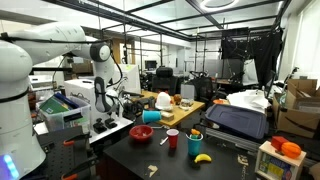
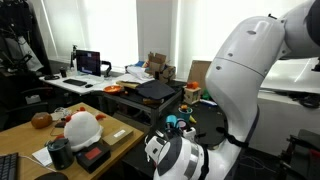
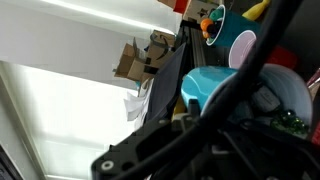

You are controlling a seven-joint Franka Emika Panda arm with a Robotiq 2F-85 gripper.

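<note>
Bowl (image 1: pixel 142 133), red and round

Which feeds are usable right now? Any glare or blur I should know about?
Wrist view: tilted, a large pale area washed out, dark cables blurred across the front, teal cup soft behind them. In an exterior view, backlit windows glare and the white arm blocks the right half. In an exterior view, even ceiling light, black table fairly sharp.
</note>
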